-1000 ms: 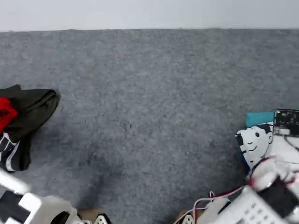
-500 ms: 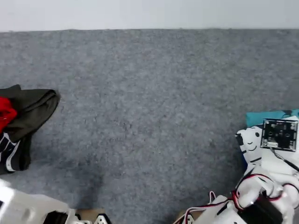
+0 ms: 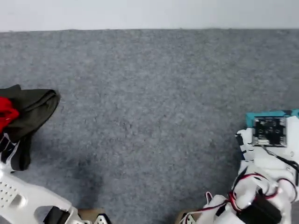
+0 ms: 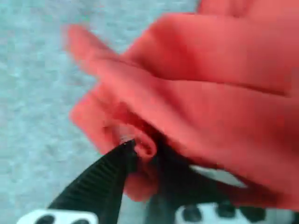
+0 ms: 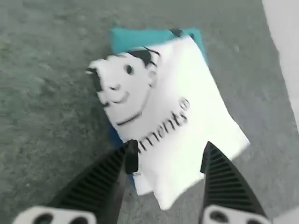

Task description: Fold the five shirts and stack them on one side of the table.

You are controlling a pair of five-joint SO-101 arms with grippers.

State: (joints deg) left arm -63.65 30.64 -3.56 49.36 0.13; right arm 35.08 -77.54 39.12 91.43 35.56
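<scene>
A grey felt table [image 3: 154, 93] was seen below a white wall [image 3: 149, 14]. At its left edge a dark shirt [image 3: 32, 109], a red shirt [image 3: 7, 114] and a black striped shirt [image 3: 11, 156] were heaped together. At the right edge a white shirt [image 3: 244, 142], laid on a teal shirt [image 3: 250, 119], was partly covered by the right arm [image 3: 266, 172]. The left arm [image 3: 18, 200] was seen at the near-left corner.

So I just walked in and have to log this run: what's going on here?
Shirt folding on a grey table. The left gripper is right up against the red shirt, part of a crumpled heap at one side; whether it has hold is unclear. The right gripper hovers, fingers open, over a folded white shirt lying on a teal shirt at the other side.
</scene>
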